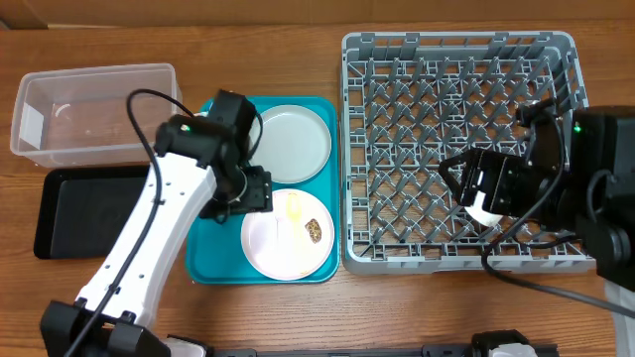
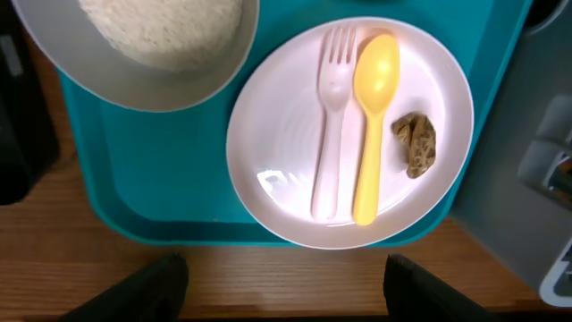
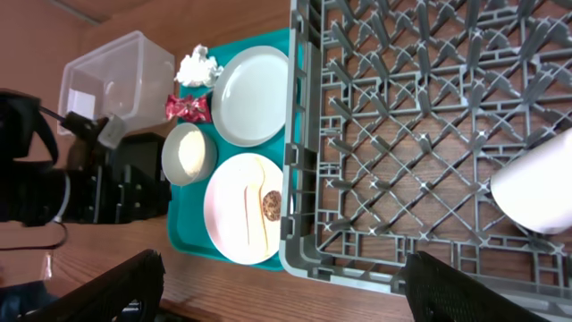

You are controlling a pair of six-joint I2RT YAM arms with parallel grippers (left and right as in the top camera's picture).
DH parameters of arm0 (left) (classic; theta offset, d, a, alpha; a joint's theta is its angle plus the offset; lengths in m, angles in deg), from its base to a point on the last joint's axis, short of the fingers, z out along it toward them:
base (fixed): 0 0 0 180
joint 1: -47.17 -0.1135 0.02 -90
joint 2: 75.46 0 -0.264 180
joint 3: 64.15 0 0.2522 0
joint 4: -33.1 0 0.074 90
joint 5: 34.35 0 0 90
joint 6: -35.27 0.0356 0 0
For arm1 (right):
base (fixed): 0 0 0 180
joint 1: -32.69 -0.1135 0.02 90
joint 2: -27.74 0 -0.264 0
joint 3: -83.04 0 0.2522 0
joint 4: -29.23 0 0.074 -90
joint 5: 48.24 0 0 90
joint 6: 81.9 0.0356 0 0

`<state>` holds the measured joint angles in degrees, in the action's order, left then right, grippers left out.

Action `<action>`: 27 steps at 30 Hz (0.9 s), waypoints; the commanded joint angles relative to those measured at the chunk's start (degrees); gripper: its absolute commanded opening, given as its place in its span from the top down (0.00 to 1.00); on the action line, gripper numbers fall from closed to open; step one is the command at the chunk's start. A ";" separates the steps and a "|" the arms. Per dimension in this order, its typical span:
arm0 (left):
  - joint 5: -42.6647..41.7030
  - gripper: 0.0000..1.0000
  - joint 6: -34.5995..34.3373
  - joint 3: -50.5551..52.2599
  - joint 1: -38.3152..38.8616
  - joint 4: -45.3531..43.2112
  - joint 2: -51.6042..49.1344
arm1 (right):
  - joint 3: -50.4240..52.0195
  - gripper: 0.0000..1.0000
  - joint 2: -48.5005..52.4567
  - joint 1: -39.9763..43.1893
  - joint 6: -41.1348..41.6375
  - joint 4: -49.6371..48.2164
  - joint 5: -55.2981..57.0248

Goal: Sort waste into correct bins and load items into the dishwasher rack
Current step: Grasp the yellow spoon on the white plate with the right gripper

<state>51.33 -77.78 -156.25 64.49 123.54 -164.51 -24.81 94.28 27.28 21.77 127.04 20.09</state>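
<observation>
Left gripper (image 2: 286, 273) was partly open over the flat teal tray (image 2: 152, 179), right gripper (image 3: 286, 273) spread wide over the large grey plastic dishwasher rack (image 3: 429, 107)!

Below the left gripper sat the pale pink round plate (image 2: 286, 152), carrying a yellow plastic spoon (image 2: 374, 116), a pink fork (image 2: 331, 125) and the small brown food scrap (image 2: 416, 143). The small grey bowl (image 2: 134, 89) of white rice (image 2: 161, 27) stood just beside it on the tray. The white cup (image 3: 536, 183) was inside the rack, off to one side of the right gripper and not between its fingers.

Tray (image 1: 213, 266) left of rack (image 1: 348, 159)
</observation>
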 commanded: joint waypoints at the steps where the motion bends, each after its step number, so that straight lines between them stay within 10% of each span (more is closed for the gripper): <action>1: -1.62 0.28 -2.05 3.69 1.70 -2.05 0.02 | 0.00 0.12 0.09 -0.50 -0.55 -0.13 -0.39; 10: 5.84 0.23 -5.07 -4.24 -5.01 5.20 1.73 | 1.33 0.25 3.04 -13.68 1.03 -0.74 1.88; 17: 5.90 0.15 -2.69 -23.17 -17.09 14.38 6.27 | 8.07 0.31 16.96 -34.53 13.60 -13.99 14.14; 27: 3.67 0.00 -2.67 -27.32 -17.29 17.59 15.30 | 8.55 0.45 38.47 -43.82 21.11 -21.68 21.35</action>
<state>55.68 -80.97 -182.33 47.13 140.94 -151.81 -16.48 128.93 -15.56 39.93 106.58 39.10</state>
